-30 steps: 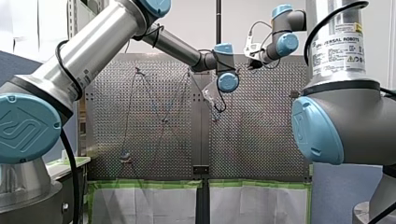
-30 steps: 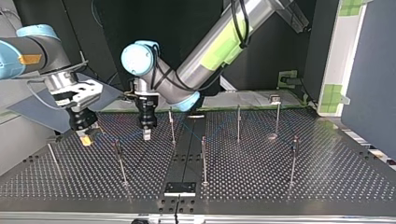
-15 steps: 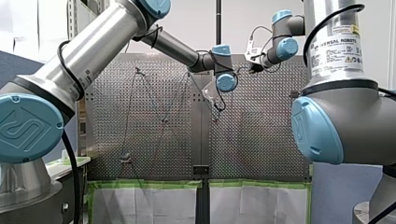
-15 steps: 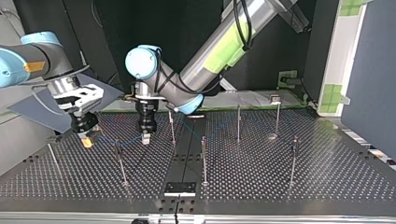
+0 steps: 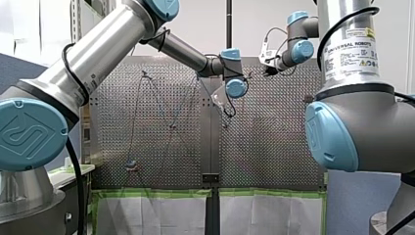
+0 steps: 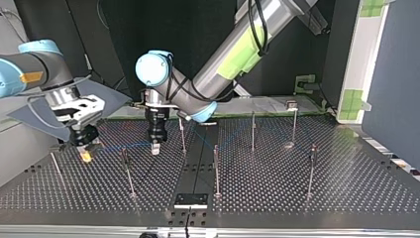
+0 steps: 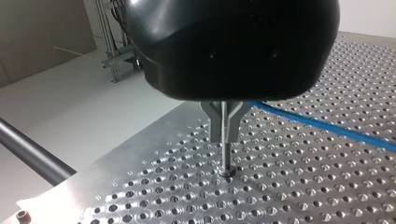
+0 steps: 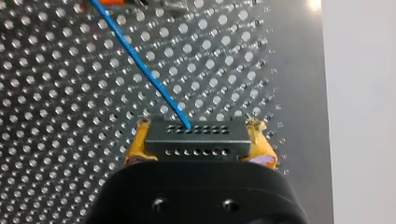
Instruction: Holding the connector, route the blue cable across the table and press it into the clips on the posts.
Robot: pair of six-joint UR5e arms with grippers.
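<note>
At the top view's left, our right end effector (image 6: 85, 155) is clamped on the connector (image 8: 195, 142). The dark block sits squeezed between its yellow pads (image 8: 134, 150), low over the worktop (image 6: 346, 198). The blue cable (image 6: 119, 147) leaves the connector and runs rightward to our left end effector (image 6: 155, 147). That one's metal fingers (image 7: 223, 122) are drawn together. The cable passes right by them, and we cannot tell whether they pinch it. Further right the cable goes past the middle post (image 6: 182, 134) toward the far posts (image 6: 252, 130), where it turns faint.

We judge the routing well along: in the front view the cable already zigzags between several posts. What seems left is the end stretch. The cable passes close by the top of the near post (image 6: 126, 171), and we cannot tell whether it sits in a clip there. The edge post (image 6: 53, 163) appears untouched. The clips are too small for us to judge seating.

For writing, in the front view the blue joint cap (image 5: 29, 134) at the left bears a raised mark with no letters we can read. At the right, the label (image 5: 353, 46) on our right arm reads "UNIVERSAL ROBOTS". The finer print and warning symbols beneath it are too small to read.
</note>
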